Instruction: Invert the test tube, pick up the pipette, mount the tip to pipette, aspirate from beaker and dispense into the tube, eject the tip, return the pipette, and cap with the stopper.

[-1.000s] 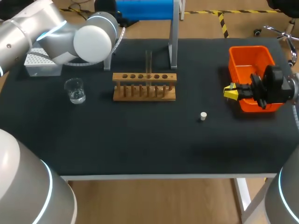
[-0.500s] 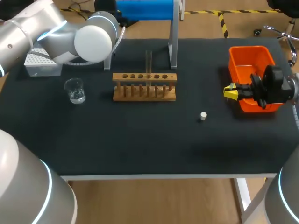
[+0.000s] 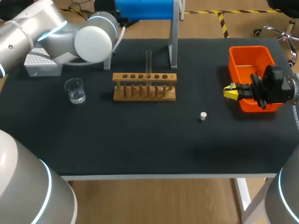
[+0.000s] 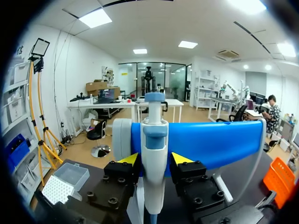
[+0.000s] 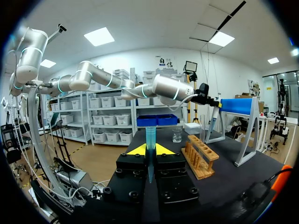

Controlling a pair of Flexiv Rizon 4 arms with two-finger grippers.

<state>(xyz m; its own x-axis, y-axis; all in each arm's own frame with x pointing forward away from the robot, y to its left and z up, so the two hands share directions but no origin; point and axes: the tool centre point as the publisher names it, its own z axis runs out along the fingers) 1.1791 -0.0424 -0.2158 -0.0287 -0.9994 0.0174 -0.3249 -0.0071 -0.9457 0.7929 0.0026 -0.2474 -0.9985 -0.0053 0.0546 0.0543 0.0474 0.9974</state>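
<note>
A short stretch of table [image 3: 140, 140] separates the wooden rack [image 3: 145, 87] from the stopper [image 3: 203, 115] and the beaker [image 3: 74, 90].

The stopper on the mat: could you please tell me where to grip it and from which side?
Grip the stopper across its round sides, coming straight down from above. It appears to stand upright and alone on the mat, and is low, so sideways fingers would likely scrape the mat.

White-and-blue pipette [image 4: 154, 140] upright, between left tool's closing fingers; blue tip [image 5: 150, 137] pinched upright in right tool [image 5: 149, 150], white stopper [image 3: 203, 115] lying near it, clear test tube [image 3: 148, 60] upright and part-filled beaker [image 3: 74, 90] well apart from it.
</note>
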